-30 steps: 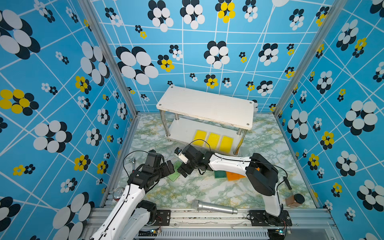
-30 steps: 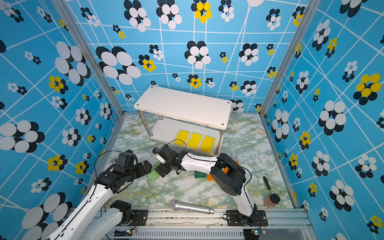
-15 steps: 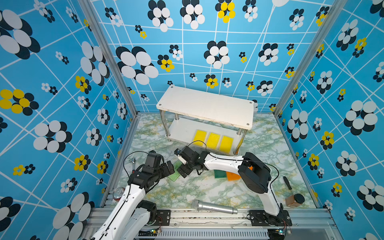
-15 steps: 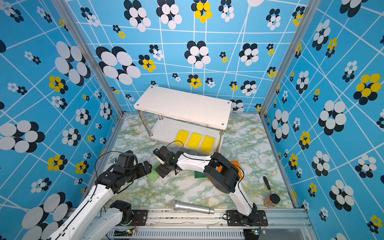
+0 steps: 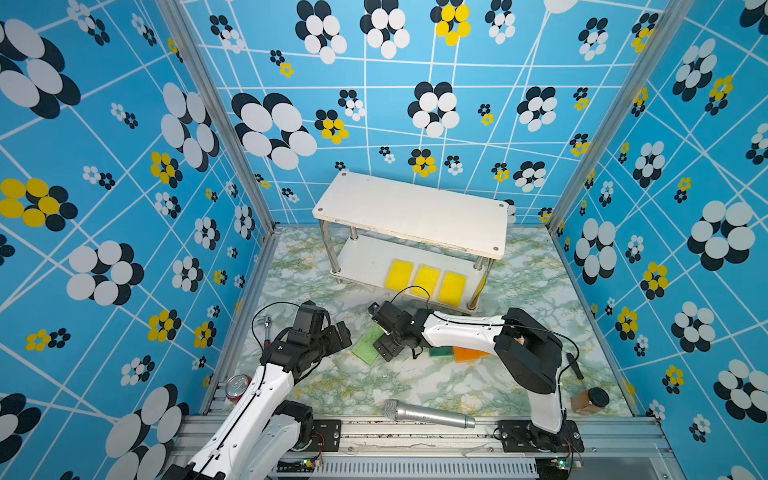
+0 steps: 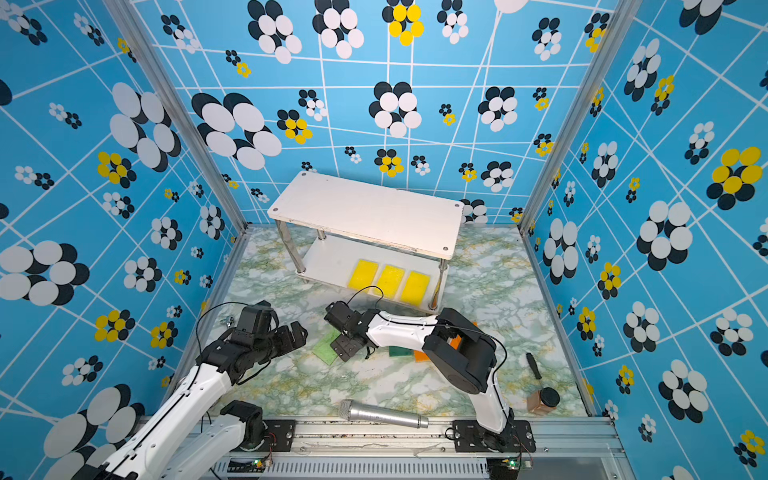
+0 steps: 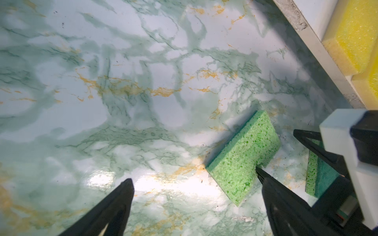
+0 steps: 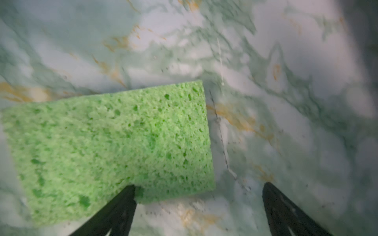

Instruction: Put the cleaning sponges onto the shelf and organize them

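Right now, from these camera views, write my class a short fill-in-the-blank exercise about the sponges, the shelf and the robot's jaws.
1. The shelf holds ___ yellow sponges on its lower board.
2. The sponge lying between the left gripper and the right gripper is light ___.
3. Both grippers have their jaws ___.
Missing words: three; green; open.

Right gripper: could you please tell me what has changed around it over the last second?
The right gripper, open, shifted slightly toward its own side, moving the light green sponge on the table the same way; nothing was grasped or released. The left gripper, also open, and the three yellow sponges on the lower board of the shelf stayed put.
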`<action>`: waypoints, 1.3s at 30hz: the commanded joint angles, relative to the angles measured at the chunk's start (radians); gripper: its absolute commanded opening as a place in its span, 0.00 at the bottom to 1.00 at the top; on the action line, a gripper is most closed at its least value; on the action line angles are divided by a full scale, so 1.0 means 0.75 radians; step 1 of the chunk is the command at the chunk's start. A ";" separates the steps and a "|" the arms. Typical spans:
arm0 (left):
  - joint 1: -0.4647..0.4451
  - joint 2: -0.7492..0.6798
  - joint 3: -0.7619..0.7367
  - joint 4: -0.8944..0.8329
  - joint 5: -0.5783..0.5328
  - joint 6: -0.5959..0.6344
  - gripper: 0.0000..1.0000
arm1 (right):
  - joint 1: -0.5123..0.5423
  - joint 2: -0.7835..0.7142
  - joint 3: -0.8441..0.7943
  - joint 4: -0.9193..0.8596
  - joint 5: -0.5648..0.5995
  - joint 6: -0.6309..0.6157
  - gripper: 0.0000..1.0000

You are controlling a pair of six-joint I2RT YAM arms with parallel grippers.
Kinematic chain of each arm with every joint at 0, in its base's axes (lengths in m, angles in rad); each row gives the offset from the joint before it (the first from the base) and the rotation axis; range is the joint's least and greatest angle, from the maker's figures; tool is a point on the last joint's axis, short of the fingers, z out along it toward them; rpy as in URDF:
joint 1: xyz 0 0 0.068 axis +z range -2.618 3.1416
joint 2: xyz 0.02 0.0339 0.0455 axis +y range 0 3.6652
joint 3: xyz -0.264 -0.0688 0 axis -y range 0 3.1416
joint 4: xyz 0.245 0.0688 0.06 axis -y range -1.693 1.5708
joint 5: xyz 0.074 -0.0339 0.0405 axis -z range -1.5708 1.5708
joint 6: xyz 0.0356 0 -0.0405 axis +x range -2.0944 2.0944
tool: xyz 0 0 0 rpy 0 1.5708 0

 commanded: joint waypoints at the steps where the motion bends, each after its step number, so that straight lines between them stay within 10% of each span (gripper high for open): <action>1: 0.014 0.036 -0.023 0.087 0.051 0.033 0.99 | -0.016 -0.095 -0.101 -0.101 0.078 0.037 0.97; 16: -0.316 0.202 0.043 0.326 0.094 0.203 0.99 | -0.056 -0.418 -0.300 -0.059 0.025 0.042 0.98; 26: -0.416 0.463 0.134 0.130 -0.140 0.168 0.84 | -0.057 -0.412 -0.358 -0.023 0.037 0.072 0.98; 39: -0.419 0.488 0.132 -0.053 -0.451 -0.001 0.94 | -0.040 -0.314 -0.319 -0.041 0.045 0.079 0.97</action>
